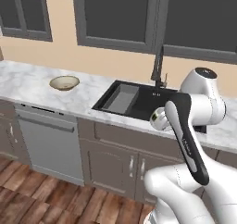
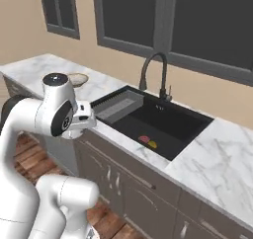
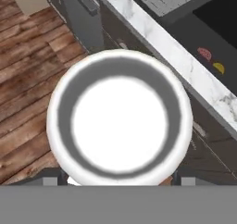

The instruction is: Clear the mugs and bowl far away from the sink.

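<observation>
- A glossy white mug point(image 3: 119, 119) sat right in front of the hand camera, its round mouth facing the lens; it looked carried in the air over the cabinet fronts and wood floor point(image 3: 28, 75), off the worktop's front edge.
- From the left base camera the same mug showed at the arm's wrist, just ahead of the sink's front rim.
- The end effector point(image 3: 119, 179) appeared closed around the mug, though its fingertips were mostly hidden beneath the mug's body, so the exact contact could not be made out.
- Judged by its look, the mug would be light, stiff and breakable, with a slick glaze that could slip in a loose pinch; a firm hold across the wall or rim suits it best, and it should be set down gently.
- The bowl point(image 1: 64, 82), orange-brown outside and cream inside, rested on the marble worktop point(image 1: 28, 82) well to the left of the sink point(image 2: 158, 124).
- The sink held a grey ribbed rack point(image 2: 116, 108) at one end and two small coloured items point(image 2: 148, 141) on its floor; the black tap point(image 2: 150, 75) stood behind it.
</observation>
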